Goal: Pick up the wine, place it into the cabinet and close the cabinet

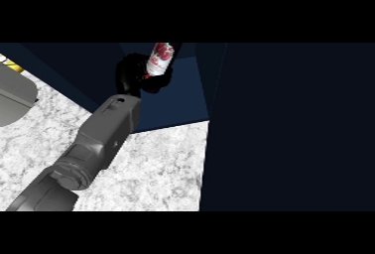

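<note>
Left hand [138, 74] grips wine bottle [160, 57]; red-and-white label, writing unreadable.

Counter [157, 171]: white-grey speckled stone look, like marble or granite, smooth w/ a slight sheen. Cabinet [293, 124]: flat dark navy panels, matt, no grain or texture visible; grey forearm [102, 139] looks like smooth moulded plastic or painted metal w/ a soft satin finish, and the left hand [135, 74] is black and matt, maybe rubber or plastic. Wine [161, 57] has a white label w/ red blotches, paper-like, a bit glossy; grey appliance [15, 99] at the left edge is smooth and matt.
</note>
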Motion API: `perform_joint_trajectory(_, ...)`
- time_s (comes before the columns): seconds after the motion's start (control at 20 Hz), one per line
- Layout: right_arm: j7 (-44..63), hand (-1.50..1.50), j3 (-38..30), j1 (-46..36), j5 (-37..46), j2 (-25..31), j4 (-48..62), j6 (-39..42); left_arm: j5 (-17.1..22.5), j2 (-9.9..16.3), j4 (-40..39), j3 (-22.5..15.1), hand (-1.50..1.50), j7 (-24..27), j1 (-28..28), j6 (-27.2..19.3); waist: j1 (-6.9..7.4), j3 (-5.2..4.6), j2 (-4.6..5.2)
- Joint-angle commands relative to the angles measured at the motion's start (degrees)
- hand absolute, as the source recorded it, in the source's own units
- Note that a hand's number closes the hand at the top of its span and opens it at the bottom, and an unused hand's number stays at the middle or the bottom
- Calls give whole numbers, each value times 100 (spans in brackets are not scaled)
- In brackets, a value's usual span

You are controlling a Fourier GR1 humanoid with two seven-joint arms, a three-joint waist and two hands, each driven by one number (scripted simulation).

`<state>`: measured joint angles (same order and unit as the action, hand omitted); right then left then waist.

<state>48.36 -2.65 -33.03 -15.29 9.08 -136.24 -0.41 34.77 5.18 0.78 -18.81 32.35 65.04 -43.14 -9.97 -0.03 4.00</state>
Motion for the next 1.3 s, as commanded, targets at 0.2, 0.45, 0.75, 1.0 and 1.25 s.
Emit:
perform_joint_trajectory(0.2, 30, -150, -21, 23, -133, -30, -92, 3, -129, 233, -74, -110, -150, -134, -275, 393, 31, -23, 36)
perform_joint_trajectory(0.45, 7, -150, -32, -34, -130, 21, -57, 63, -97, 399, -73, -74, -150, -330, -169, 560, 72, -20, 24)
perform_joint_trajectory(0.75, 36, -150, -44, -47, -161, 14, -23, 58, -123, 440, -72, -93, -150, -182, -192, 648, 108, -21, 11)
perform_joint_trajectory(1.0, 48, -150, 81, 51, -34, -45, -177, 5, -272, 435, -71, -240, -150, -171, -38, 974, 131, -17, -63)
perform_joint_trajectory(1.25, 8, -150, 23, -66, -20, -42, -5, -38, -372, 417, 240, -344, -150, 56, -53, 2129, 380, -20, -135)
